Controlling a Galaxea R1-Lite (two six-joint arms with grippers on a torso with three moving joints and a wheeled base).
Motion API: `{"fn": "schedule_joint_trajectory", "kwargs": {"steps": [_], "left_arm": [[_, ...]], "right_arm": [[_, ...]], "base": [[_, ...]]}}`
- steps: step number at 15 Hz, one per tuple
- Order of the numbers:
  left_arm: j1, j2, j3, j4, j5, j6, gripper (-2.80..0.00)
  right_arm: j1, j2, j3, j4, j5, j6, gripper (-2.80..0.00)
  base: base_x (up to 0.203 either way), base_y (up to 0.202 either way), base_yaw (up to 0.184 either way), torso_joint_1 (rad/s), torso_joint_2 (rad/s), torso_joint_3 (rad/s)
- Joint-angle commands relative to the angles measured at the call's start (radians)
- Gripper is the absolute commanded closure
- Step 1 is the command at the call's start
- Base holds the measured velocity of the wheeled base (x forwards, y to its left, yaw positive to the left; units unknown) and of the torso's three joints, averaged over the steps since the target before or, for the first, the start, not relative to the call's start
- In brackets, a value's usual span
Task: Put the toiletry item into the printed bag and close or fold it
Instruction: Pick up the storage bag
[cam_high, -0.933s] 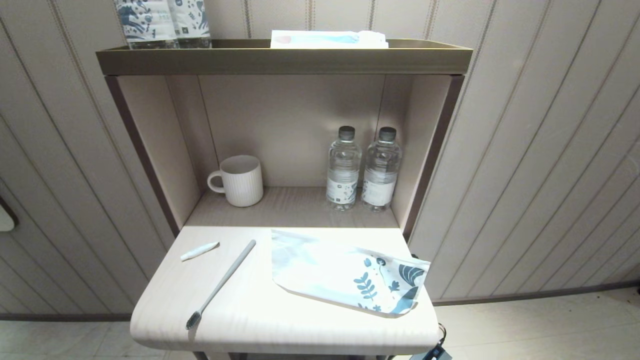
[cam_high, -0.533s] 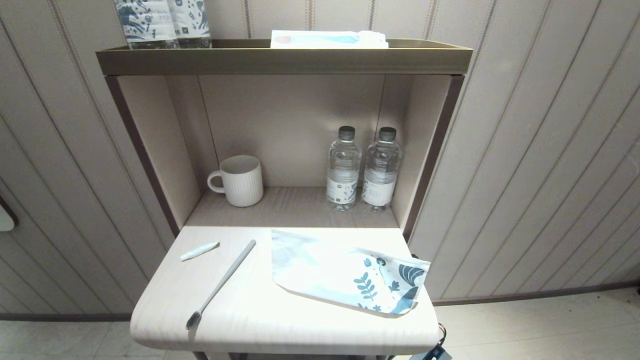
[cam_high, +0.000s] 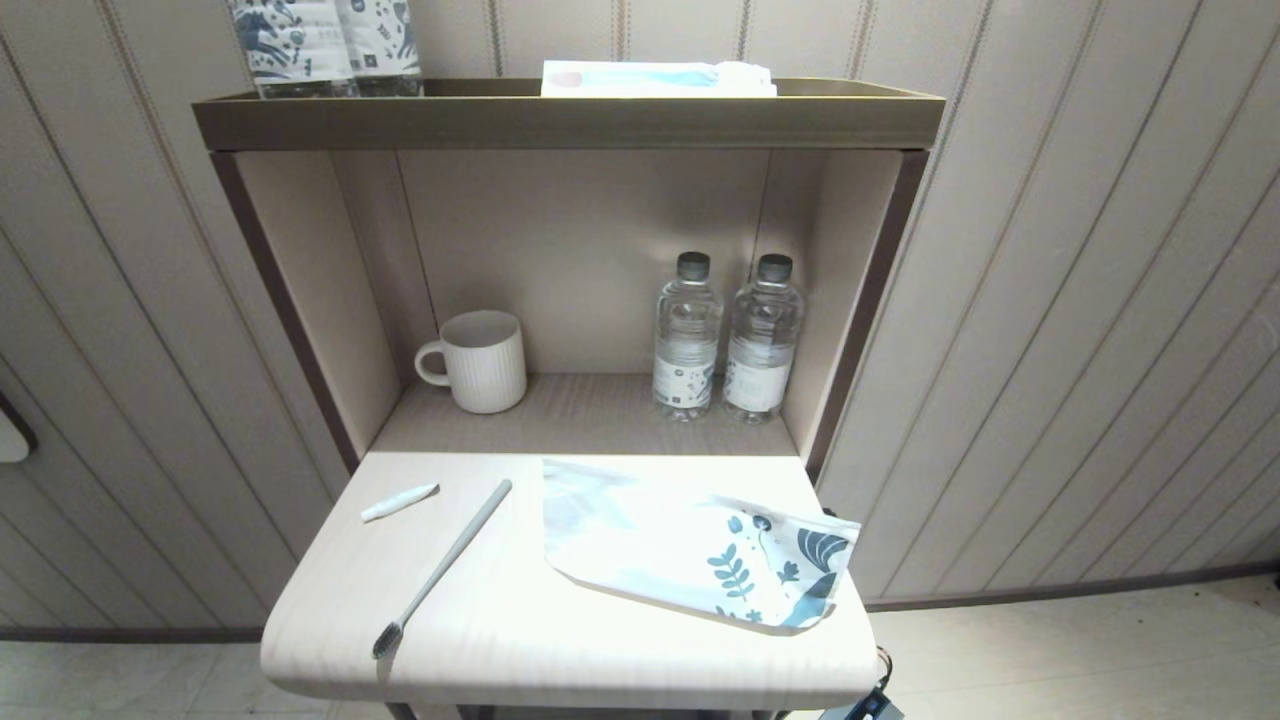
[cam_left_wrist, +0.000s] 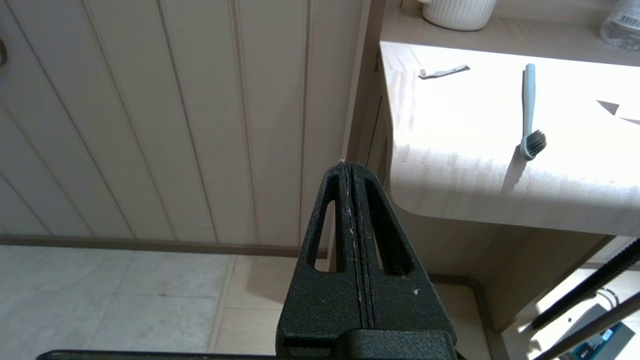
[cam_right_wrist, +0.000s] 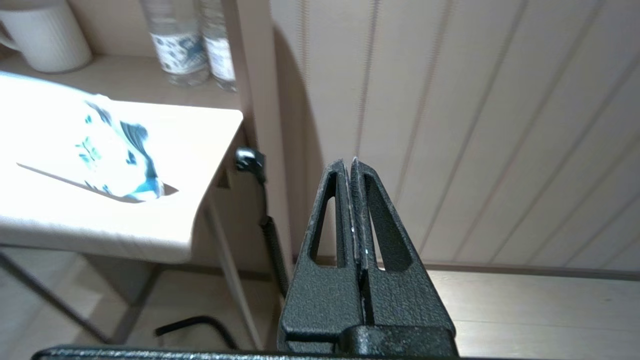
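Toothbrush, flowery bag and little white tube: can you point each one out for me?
toothbrush (cam_high: 445, 565), head view, middle of its grey handle.
printed bag (cam_high: 690, 555), head view, white middle of the pouch.
small white tube (cam_high: 399, 502), head view, middle of its body.

We see our black textured left gripper (cam_left_wrist: 350, 165) hanging low with its two fingers pressed flat together. Our black textured right gripper (cam_right_wrist: 350, 162) hangs likewise, fingers closed tight, holding nothing.
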Motion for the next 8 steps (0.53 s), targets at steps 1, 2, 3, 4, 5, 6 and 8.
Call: {"fn": "schedule_joint_trajectory", "kwargs": {"steps": [1,2,3,4,5,6,8], "left_arm": [[0.0,0.0,0.0,0.0,0.001,0.001,0.0],[0.0,0.0,0.0,0.0,0.001,0.002,0.0],[0.0,0.0,-0.001,0.0,-0.001,0.001,0.0],[0.0,0.0,0.0,0.0,-0.001,-0.002,0.0],[0.0,0.0,0.0,0.0,-0.001,-0.001,0.0],[0.0,0.0,-0.001,0.0,-0.001,-0.001,0.0],[0.0,0.0,0.0,0.0,-0.001,0.0,0.0]], "right_arm": [[0.012,0.259,-0.099,-0.008,0.002,0.029,0.0],[0.015,0.357,-0.143,-0.021,0.003,0.073,0.0],[0.017,0.44,-0.175,-0.043,0.004,0.122,0.0],[0.02,0.511,-0.196,-0.072,0.005,0.173,0.0],[0.034,0.563,-0.205,-0.099,0.011,0.218,0.0],[0.079,0.582,-0.2,-0.11,0.028,0.24,0.0],[0.176,0.572,-0.2,-0.011,0.06,0.25,0.0]], "base": [[0.0,0.0,0.0,0.0,0.0,0.0],[0.0,0.0,0.0,0.0,0.0,0.0],[0.0,0.0,0.0,0.0,0.0,0.0],[0.0,0.0,0.0,0.0,0.0,0.0],[0.0,0.0,0.0,0.0,0.0,0.0],[0.0,0.0,0.0,0.0,0.0,0.0],[0.0,0.0,0.0,0.0,0.0,0.0]]}}
